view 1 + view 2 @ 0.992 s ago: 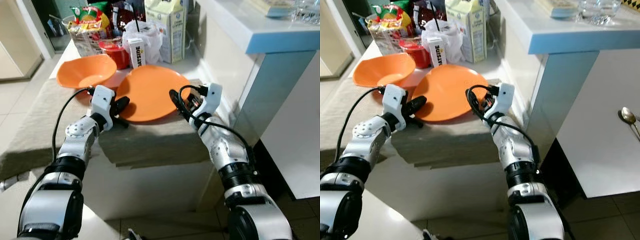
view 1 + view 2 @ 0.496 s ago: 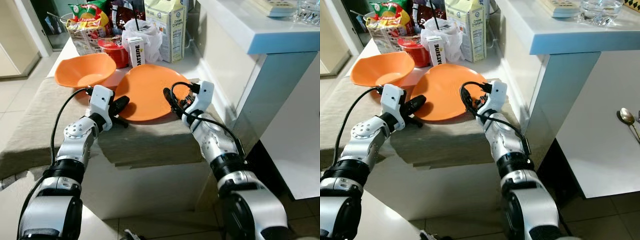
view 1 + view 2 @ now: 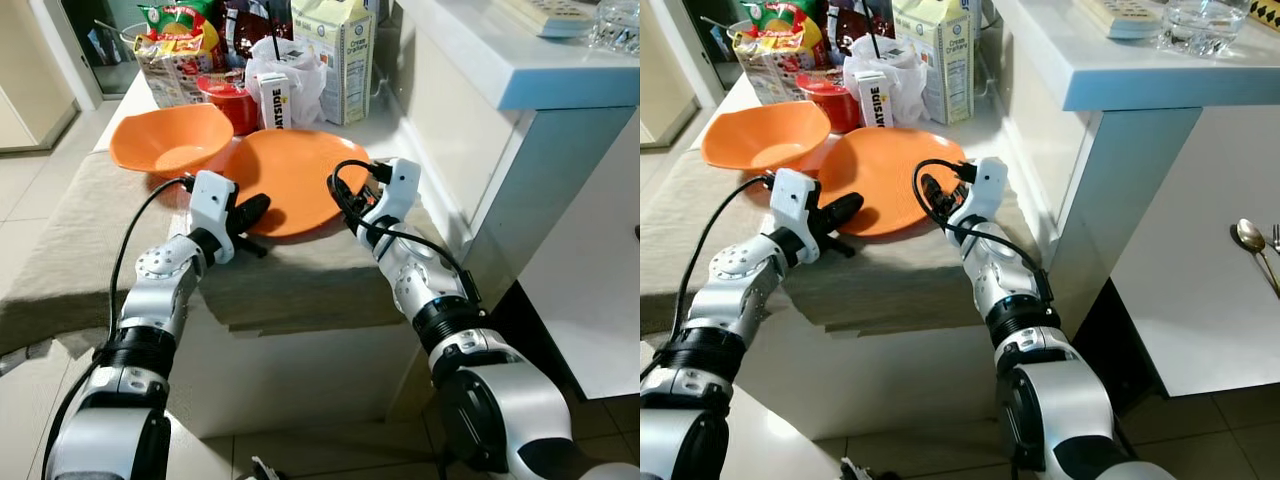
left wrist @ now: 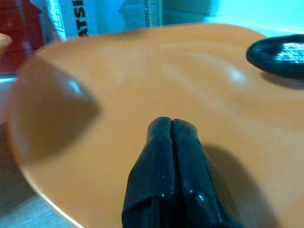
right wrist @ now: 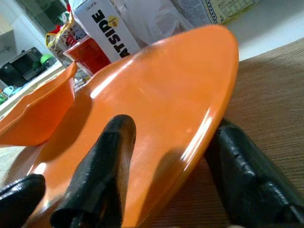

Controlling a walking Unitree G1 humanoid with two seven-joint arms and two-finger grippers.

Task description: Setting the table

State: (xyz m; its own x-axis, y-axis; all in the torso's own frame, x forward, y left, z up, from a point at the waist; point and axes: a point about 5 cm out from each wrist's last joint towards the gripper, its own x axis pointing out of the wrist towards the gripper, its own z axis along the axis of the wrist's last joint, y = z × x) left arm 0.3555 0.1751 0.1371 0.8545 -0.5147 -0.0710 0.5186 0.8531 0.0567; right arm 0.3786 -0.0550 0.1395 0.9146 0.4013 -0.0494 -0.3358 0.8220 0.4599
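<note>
Both grippers work at the orange plate (image 3: pixel 296 180), which is raised and tilted above the brown cloth (image 3: pixel 90 255) covering the near part of the counter (image 3: pixel 1025 150), with its far rim over the white surface beyond. On the plate's right rim, the right gripper (image 5: pixel 166 175) stands with its jaws parted astride the edge: one black finger (image 5: pixel 102 171) lies on the plate's top face and the other sits beneath the rim, well above the cloth, so the rim is between them, though a firm pinch cannot be confirmed. At the plate's near left edge, the left gripper (image 4: pixel 171 130) has its two fingers pressed together with no gap, their tips resting over the plate's surface and nothing between them. The tip of a right finger appears as a dark oval across the plate in the left wrist view. An orange bowl (image 3: pixel 170 140) sits at the left, just beside the plate toward the far left of the cloth. Behind the plate, along the back of the counter, stand a red cup (image 3: pixel 232 102), a small white carton (image 3: pixel 273 100) marked with black letters, a crumpled white bag (image 3: pixel 305 75), a tall cream carton (image 3: pixel 335 50) and colourful snack packets (image 3: pixel 175 40). Off to the right, a white table (image 3: pixel 1210 290) carries a spoon (image 3: pixel 1252 240) near its edge.
</note>
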